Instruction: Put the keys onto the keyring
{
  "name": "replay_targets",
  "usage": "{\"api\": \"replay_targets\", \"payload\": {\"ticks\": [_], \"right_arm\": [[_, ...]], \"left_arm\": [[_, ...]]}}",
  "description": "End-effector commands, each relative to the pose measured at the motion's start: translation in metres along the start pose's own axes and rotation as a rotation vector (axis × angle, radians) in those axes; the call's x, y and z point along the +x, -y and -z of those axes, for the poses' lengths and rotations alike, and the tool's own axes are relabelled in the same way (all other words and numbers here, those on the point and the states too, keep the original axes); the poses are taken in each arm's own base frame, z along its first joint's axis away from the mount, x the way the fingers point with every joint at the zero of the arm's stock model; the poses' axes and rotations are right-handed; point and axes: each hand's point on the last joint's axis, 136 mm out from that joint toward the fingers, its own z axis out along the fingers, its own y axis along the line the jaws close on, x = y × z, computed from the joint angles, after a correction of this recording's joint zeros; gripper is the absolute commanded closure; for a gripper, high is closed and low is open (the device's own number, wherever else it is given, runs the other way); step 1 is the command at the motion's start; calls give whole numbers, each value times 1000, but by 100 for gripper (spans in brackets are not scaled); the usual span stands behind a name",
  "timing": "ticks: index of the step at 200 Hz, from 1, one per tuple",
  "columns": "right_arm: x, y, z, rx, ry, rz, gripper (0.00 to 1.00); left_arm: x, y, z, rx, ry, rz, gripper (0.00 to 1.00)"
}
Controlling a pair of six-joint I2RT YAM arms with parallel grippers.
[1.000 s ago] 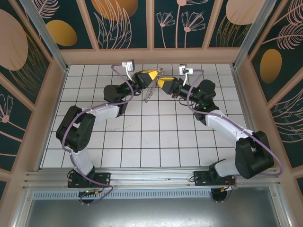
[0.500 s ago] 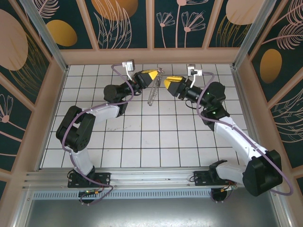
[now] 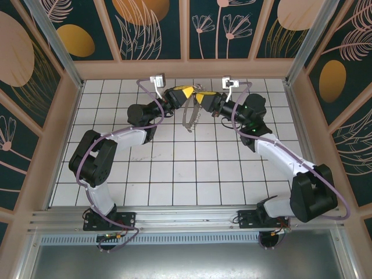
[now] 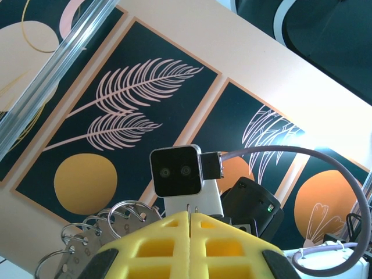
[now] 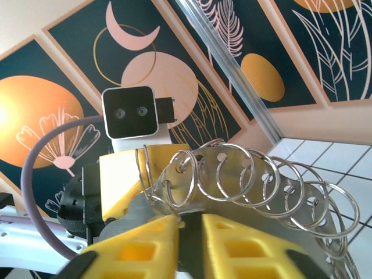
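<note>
You seem mid-threading: left hand [image 3: 189, 95] clamps the keyring [image 3: 189, 119] aloft, right hand [image 3: 198, 97] narrow, grip unclear; next, align carefully with a ring.

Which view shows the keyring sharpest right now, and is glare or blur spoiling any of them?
Right wrist: the keyring is sharp and evenly lit, each loop distinct. Left wrist: its loops are soft and cropped at the lower left; the pale wall looks washed out. Top external: even light, no glare, but the keyring is a faint strand against white tiles.
</note>
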Motion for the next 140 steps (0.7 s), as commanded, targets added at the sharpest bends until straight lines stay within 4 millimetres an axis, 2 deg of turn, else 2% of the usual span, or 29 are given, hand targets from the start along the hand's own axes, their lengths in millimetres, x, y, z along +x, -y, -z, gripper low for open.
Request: {"api": "replay_targets", "payload": {"ticks": [1,25,45,56,78,108,140], "right_arm": [[-13,-15,-1,-62,29,34,89],[-5,-16,0,-70,9,24,95],[2,-19,4,-73,-11,22,96],[6,-21,8,-68,-22,23,93],[8,-22,18,-17,-17,42,81],[-9,-27,32,31,45,78,67],[-32,-36,26,15,84,101,65]], "left_arm": [[-24,56,0,195,86,-172,100],[-24,55,0,194,87,-172,100],[-24,55,0,194,90,-172,100],[-25,56,0,194,90,-174,100],[-25,55,-1,190,91,-174,100],[-25,51,0,181,95,-164,100],[-23,47,0,164,92,-151,100]]}}
